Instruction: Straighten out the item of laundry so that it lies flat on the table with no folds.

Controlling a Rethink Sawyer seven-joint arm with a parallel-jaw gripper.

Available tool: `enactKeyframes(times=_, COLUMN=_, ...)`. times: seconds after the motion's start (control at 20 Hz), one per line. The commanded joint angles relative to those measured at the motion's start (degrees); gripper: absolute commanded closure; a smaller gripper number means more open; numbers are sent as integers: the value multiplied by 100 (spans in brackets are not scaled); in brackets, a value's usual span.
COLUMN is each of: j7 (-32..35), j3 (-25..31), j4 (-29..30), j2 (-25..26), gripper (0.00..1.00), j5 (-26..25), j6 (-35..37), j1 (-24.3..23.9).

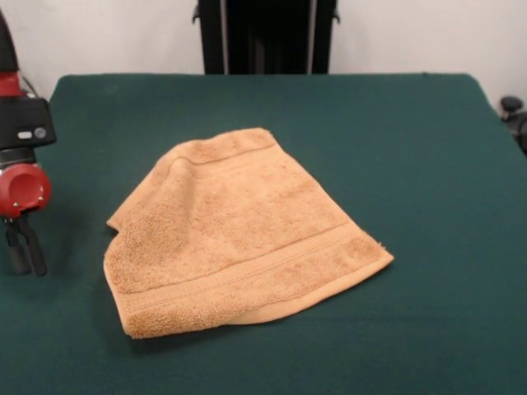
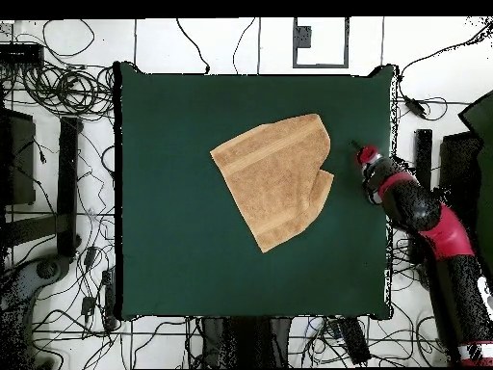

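Note:
The tan-orange towel lies near the middle of the dark green table. It is not square: its left side is tucked in, and a smooth under-layer peeks out along its near edge. A woven band runs along the near hem. In the overhead view the towel shows as an uneven shape with a notch on its right side. My gripper hangs at the left edge of the front view, well apart from the towel, its tips just above the table. Its two fingers stand slightly apart and hold nothing. The gripper also shows overhead, right of the towel.
The red and black arm comes in from the table's right side in the overhead view. Cables and stands lie on the floor around the table. The black pedestal stands at the table's far side.

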Motion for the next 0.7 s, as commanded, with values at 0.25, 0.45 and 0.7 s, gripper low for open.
enactKeyframes(times=0.25, j7=-816, j3=1000, j4=928, j2=1978, gripper=0, j5=-450, j6=-1034, j1=104)
enactKeyframes(times=0.45, j7=-522, j3=1083, j4=1020, j2=2057, gripper=0, j5=-293, j6=-1093, j1=105)
enactKeyframes(times=0.7, j7=-104, j3=1195, j4=1185, j2=2108, gripper=0, j5=-66, j6=-1235, j1=165)
